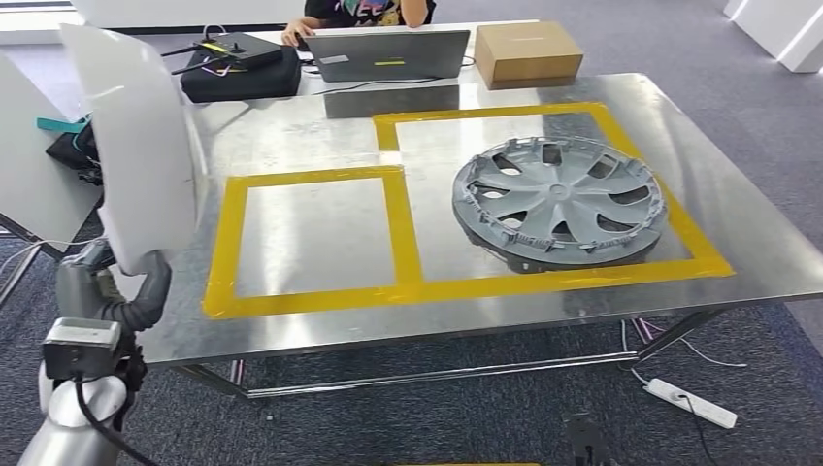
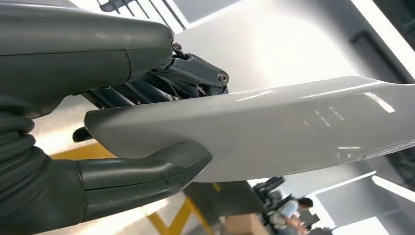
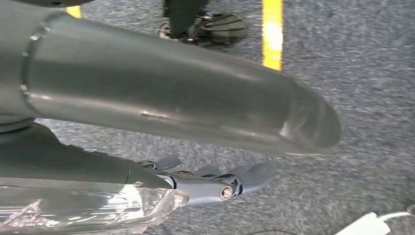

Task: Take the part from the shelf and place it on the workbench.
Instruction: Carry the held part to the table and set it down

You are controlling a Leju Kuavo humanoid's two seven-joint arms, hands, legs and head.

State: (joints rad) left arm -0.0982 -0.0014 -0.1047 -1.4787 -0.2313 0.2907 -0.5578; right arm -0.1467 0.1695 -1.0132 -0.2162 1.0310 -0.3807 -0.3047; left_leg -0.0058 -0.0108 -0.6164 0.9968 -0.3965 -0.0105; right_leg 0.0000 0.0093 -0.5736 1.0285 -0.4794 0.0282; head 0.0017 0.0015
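Observation:
The part is a white glossy curved panel (image 1: 136, 146), held upright at the left edge of the steel workbench (image 1: 320, 335). My left hand (image 1: 136, 286) grips its lower end. In the left wrist view the thumb (image 2: 147, 171) lies under the panel (image 2: 293, 127) and the dark fingers (image 2: 195, 73) press on its other side. The workbench has two rectangles marked in yellow tape; the left one (image 1: 311, 238) is bare. My right hand (image 3: 186, 107) hangs over grey carpet, its fingers (image 3: 230, 181) apart with nothing in them.
A grey wheel cover (image 1: 558, 199) lies in the right yellow rectangle. At the far edge are a laptop (image 1: 388, 53), a cardboard box (image 1: 527, 50) and a black bag (image 1: 238, 68), with a person (image 1: 364, 12) seated behind. A white power strip (image 1: 691, 402) lies on the floor.

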